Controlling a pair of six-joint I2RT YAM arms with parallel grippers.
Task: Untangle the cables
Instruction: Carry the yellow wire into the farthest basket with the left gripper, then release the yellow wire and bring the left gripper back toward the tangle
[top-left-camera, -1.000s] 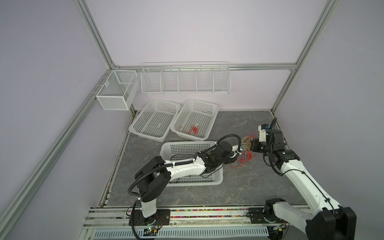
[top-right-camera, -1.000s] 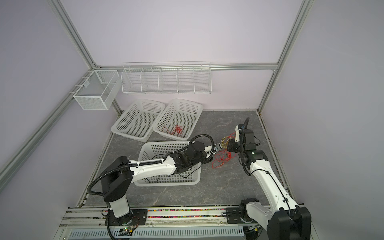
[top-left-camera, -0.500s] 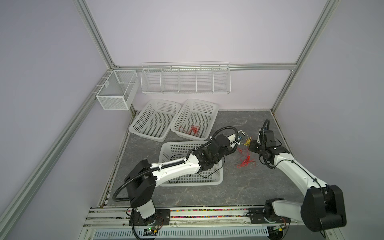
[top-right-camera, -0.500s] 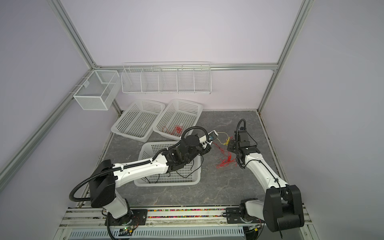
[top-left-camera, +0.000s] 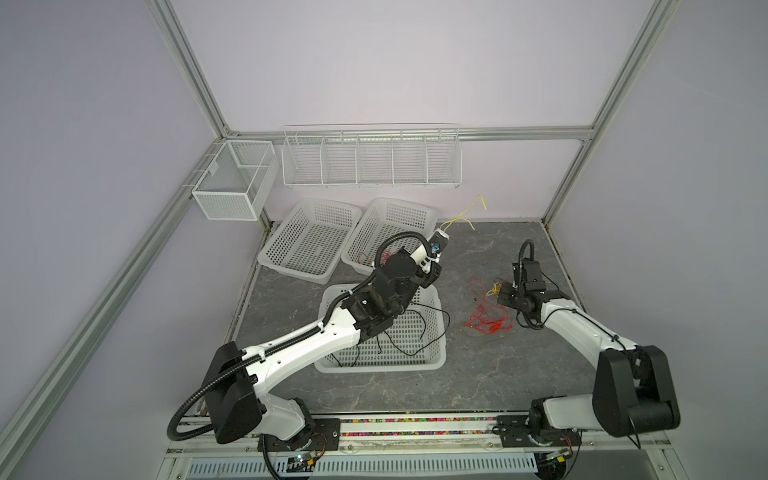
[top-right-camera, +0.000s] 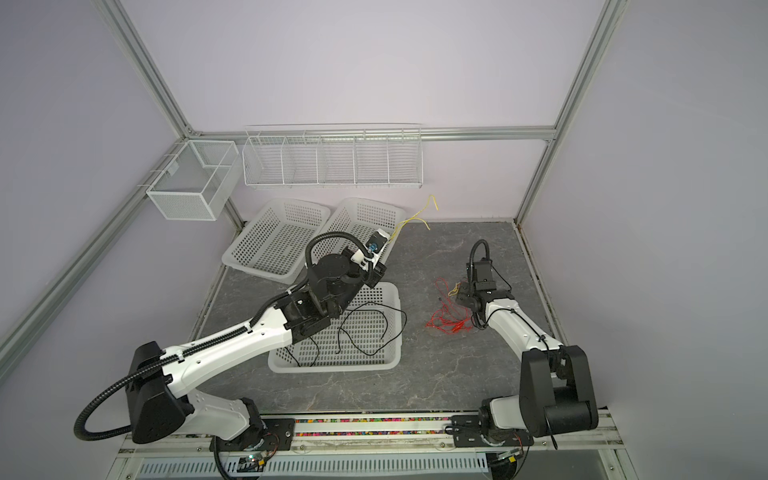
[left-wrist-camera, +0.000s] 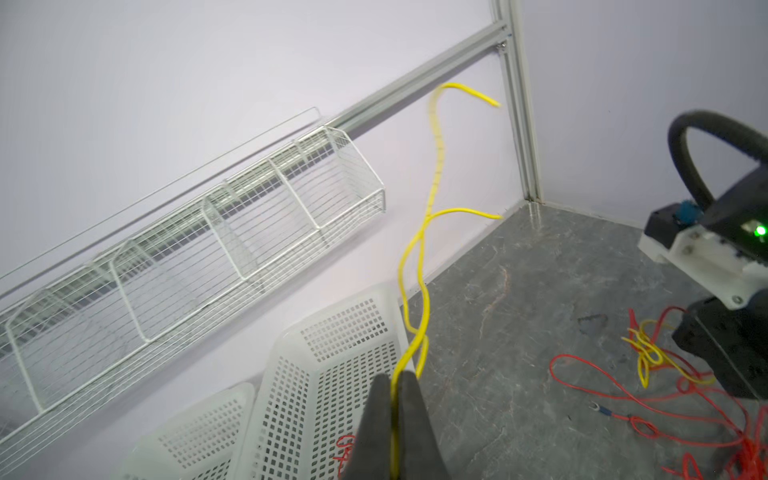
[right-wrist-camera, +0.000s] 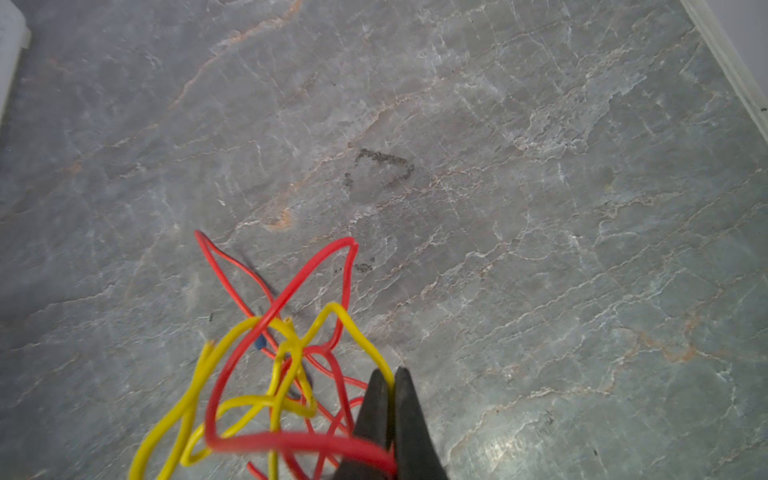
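Found a grey stone-look table (top-left-camera: 498, 374) hemmed by lilac walls on 3 sides, with aluminium posts at the 2 rear corners and a rail along the front edge. Noted the widest bare ground along the front strip and in the right rear corner. Counted 2 arms reaching in from the front rail, tips well apart. Counted 1 wire rack (top-left-camera: 371, 156) of 5 bays on the back wall, clear above the table. Counted 3 white baskets: rear left basket (top-left-camera: 309, 245) and rear right basket (top-left-camera: 399, 216) side by side at the back wall, near basket (top-left-camera: 374, 368) under the left arm. Counted 1 mesh box (top-left-camera: 232, 183) hung on the left rail. Saw the left gripper (left-wrist-camera: 395, 378) raised by the rear right basket's rim, clamped on a yellow cable (left-wrist-camera: 419, 257), with 2 strands rising toward the back wall and 2 free ends in the air. Saw the right gripper (right-wrist-camera: 388, 374) low over the table, pinched tight on a tangle (right-wrist-camera: 286, 365) of yellow and red. Found loose red cables (top-left-camera: 486, 324) heaped on the table between the near basket and the right arm; could not count them. Found black cables (top-left-camera: 419, 332) looped in the near basket.
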